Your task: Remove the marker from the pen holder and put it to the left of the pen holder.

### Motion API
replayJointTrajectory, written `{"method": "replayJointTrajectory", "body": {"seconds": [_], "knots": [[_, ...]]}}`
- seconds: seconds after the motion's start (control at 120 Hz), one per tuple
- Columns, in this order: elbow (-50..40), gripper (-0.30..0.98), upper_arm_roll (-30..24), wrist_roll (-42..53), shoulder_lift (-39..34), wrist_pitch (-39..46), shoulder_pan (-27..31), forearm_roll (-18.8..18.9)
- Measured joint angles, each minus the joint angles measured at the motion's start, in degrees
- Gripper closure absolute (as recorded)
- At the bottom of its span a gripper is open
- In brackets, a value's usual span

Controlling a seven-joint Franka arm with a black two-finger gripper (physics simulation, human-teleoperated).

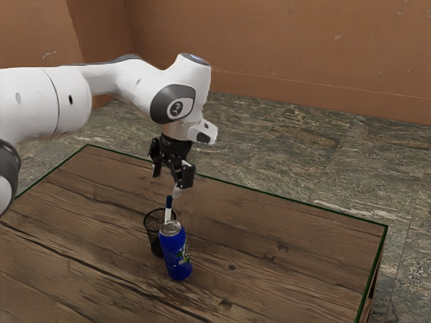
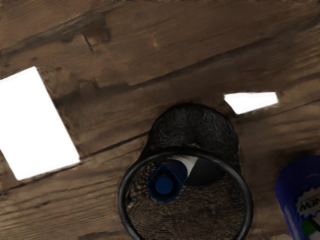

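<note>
Blue can (image 1: pixel 176 259) stands near pen holder (image 1: pixel 153 224), so gripper (image 1: pixel 170 180), jaws well apart and empty, could clip it descending for marker (image 1: pixel 168 210).

Table (image 1: pixel 289 242): pen holder (image 1: pixel 153 225), probably drink can (image 1: pixel 176 254)

the table (image 1: pixel 303 245) is grained, rough-looking wood. the pen holder (image 2: pixel 192 127) is dark mesh with a smooth, faintly glossy rim; the marker (image 2: pixel 164 184) looks like smooth plastic. the soda can (image 1: pixel 176 253) reads as metal, shiny on top. the floor (image 1: pixel 269 134) looks like mottled stone, the wall (image 1: pixel 289 47) like matt plaster.
</note>
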Motion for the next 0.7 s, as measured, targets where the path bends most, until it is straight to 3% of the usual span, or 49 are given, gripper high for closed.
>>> {"method": "replayJointTrajectory", "body": {"seconds": [0.133,0.242,0.567,0.7], "knots": [[-0.89,0.00,0.23,-3.96,1.33,1.85,2.26,-7.16],[-2.77,0.00,0.27,-6.82,1.74,2.55,2.38,-10.26],[-1.84,0.01,0.88,-12.52,4.01,4.39,4.73,-11.97],[-1.81,0.14,0.89,-14.02,4.61,4.97,4.83,-12.12]]}}
